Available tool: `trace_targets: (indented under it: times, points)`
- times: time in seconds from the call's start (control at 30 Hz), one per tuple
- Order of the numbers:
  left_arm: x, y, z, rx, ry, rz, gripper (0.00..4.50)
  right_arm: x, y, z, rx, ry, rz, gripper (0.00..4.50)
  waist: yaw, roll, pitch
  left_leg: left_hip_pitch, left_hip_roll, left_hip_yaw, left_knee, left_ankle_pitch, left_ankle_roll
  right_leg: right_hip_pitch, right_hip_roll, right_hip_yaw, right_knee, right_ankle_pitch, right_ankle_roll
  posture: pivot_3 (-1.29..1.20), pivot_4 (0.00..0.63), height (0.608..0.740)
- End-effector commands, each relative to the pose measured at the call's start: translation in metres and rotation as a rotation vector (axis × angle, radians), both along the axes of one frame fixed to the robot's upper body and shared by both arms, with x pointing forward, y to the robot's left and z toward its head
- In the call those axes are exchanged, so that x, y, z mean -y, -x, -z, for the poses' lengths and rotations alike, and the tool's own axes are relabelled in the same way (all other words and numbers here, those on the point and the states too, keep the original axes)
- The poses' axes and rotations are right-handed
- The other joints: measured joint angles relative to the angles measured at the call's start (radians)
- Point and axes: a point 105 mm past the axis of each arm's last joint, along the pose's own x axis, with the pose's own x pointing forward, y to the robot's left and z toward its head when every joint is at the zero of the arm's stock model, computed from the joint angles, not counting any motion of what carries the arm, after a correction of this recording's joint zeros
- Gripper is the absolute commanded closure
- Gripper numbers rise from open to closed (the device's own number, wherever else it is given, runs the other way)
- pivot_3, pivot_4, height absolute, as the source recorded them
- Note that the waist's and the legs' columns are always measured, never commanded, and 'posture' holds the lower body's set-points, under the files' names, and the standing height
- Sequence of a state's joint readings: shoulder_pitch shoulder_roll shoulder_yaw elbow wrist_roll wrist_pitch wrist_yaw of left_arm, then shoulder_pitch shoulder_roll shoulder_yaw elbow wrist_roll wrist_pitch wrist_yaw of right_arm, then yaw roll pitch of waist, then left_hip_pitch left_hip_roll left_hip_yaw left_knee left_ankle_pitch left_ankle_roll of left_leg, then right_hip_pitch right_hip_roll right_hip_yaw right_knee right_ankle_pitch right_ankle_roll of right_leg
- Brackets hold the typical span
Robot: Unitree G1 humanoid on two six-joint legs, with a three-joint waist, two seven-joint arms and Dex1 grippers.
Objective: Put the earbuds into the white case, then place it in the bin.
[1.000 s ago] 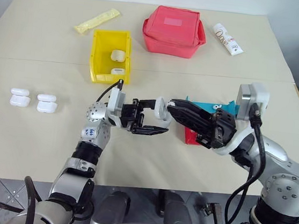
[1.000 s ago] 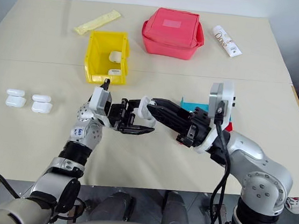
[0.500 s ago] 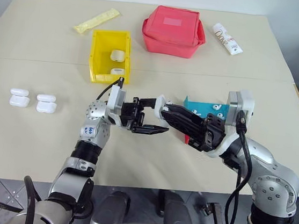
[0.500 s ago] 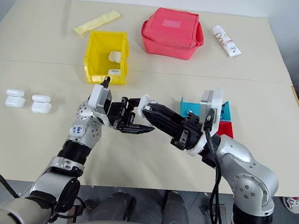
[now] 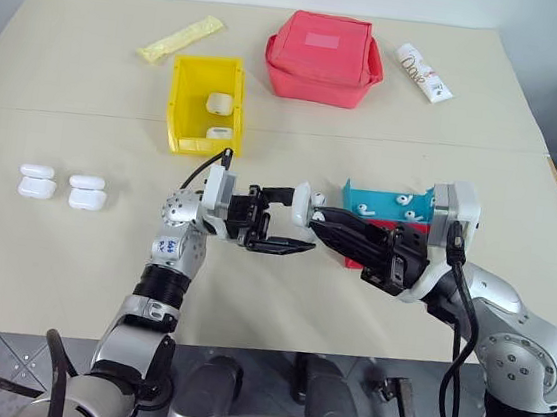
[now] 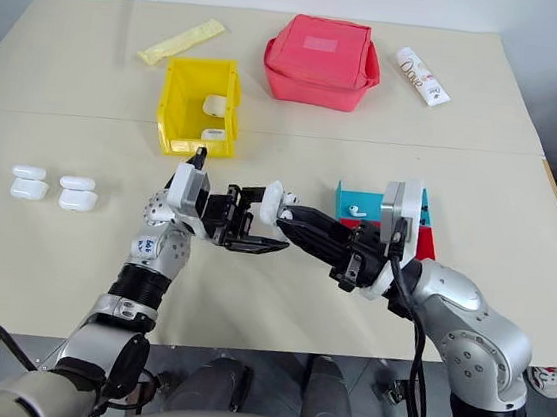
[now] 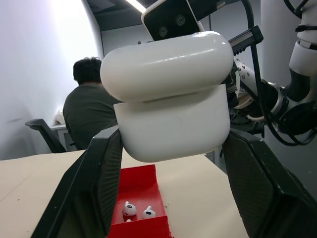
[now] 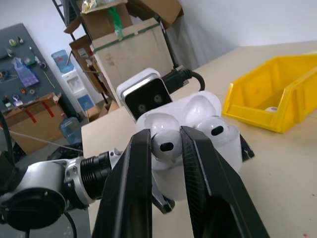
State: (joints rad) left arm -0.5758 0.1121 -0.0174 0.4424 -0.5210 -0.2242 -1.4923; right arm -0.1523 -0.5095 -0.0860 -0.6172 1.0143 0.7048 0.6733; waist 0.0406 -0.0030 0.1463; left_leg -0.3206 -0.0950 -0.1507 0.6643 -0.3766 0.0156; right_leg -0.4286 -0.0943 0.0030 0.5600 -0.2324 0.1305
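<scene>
Right tool (image 8: 166,148) pinched an earbud (image 8: 164,144), seating it in the open white case (image 7: 173,119) clamped between the left tool's (image 5: 282,221) fingers, well in front of the bin (image 5: 206,103). Pressing straight down, stem first, would seat it best.

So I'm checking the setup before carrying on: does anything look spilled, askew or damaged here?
Nothing stands out. The left claw holds the white case open above the table, the right claw pinches an earbud at it, and two cases lie in the bin.
</scene>
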Motion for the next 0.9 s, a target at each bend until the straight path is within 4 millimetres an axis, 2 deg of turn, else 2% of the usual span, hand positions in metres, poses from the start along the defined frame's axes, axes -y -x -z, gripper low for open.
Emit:
trace_targets:
  times: [0.03, 0.3, 0.37, 0.43, 0.47, 0.9]
  points:
    - [-0.003, 0.003, -0.018, 0.081, 0.065, -0.005, 1.79, 0.0, 0.0, 0.014, -0.045, 0.061, -0.01, 4.02, 0.001, 0.0, 0.0, 0.0, 0.0, 0.0, 0.0, 0.0, 0.0, 0.0, 0.0, 0.0, 0.0, 0.0, 0.0, 0.0, 0.15, 0.74]
    - [-0.001, 0.005, -0.014, 0.088, 0.041, 0.003, 1.79, 0.001, -0.001, 0.01, -0.028, 0.084, -0.027, 4.02, 0.008, 0.0, 0.0, 0.0, 0.0, 0.0, 0.0, 0.0, 0.0, 0.0, 0.0, 0.0, 0.0, 0.0, 0.0, 0.0, 0.15, 0.74]
    - [0.0, 0.005, -0.012, 0.083, 0.031, 0.002, 1.79, 0.001, -0.002, 0.007, -0.008, 0.086, -0.014, 3.3, 0.01, 0.0, 0.0, 0.0, 0.0, 0.0, 0.0, 0.0, 0.0, 0.0, 0.0, 0.0, 0.0, 0.0, 0.0, 0.0, 0.15, 0.74]
    - [0.0, 0.005, -0.01, 0.077, 0.022, 0.001, 1.79, 0.0, -0.003, 0.003, 0.01, 0.084, -0.009, 2.78, 0.01, 0.0, 0.0, 0.0, 0.0, 0.0, 0.0, 0.0, 0.0, 0.0, 0.0, 0.0, 0.0, 0.0, 0.0, 0.0, 0.15, 0.74]
    - [0.001, 0.005, -0.009, 0.076, 0.019, 0.001, 1.79, 0.001, -0.003, 0.001, 0.016, 0.081, -0.008, 2.71, 0.01, 0.0, 0.0, 0.0, 0.0, 0.0, 0.0, 0.0, 0.0, 0.0, 0.0, 0.0, 0.0, 0.0, 0.0, 0.0, 0.15, 0.74]
    - [-0.003, 0.003, 0.002, 0.051, -0.033, 0.001, 1.79, 0.009, -0.004, -0.022, 0.097, 0.086, 0.038, 2.71, 0.011, 0.0, 0.0, 0.0, 0.0, 0.0, 0.0, 0.0, 0.0, 0.0, 0.0, 0.0, 0.0, 0.0, 0.0, 0.0, 0.15, 0.74]
